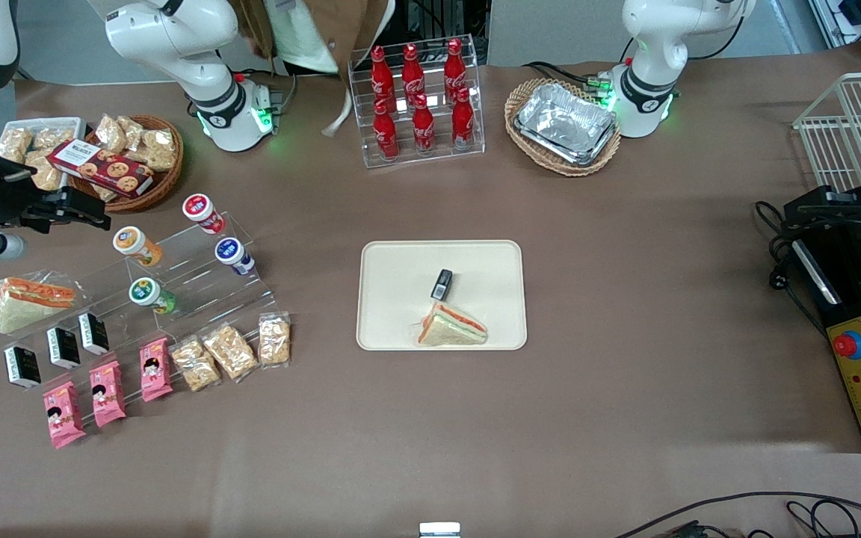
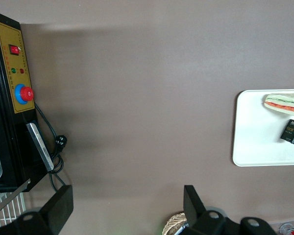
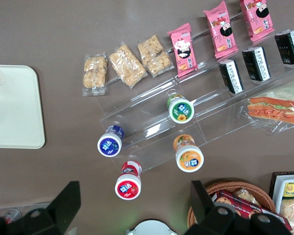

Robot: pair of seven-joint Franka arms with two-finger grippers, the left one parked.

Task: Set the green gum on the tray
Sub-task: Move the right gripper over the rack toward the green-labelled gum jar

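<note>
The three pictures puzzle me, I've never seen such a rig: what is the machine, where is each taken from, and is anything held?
Two white robot arms stand at a brown table. One picture looks at them from the front; the other two come from cameras on their wrists. The working arm's gripper hangs open and empty above a clear stepped stand with four small canisters. Among them is the green gum, nearer the front camera than the orange one. The cream tray at the table's middle already carries a wrapped sandwich and a small dark packet. Nothing is held.
</note>
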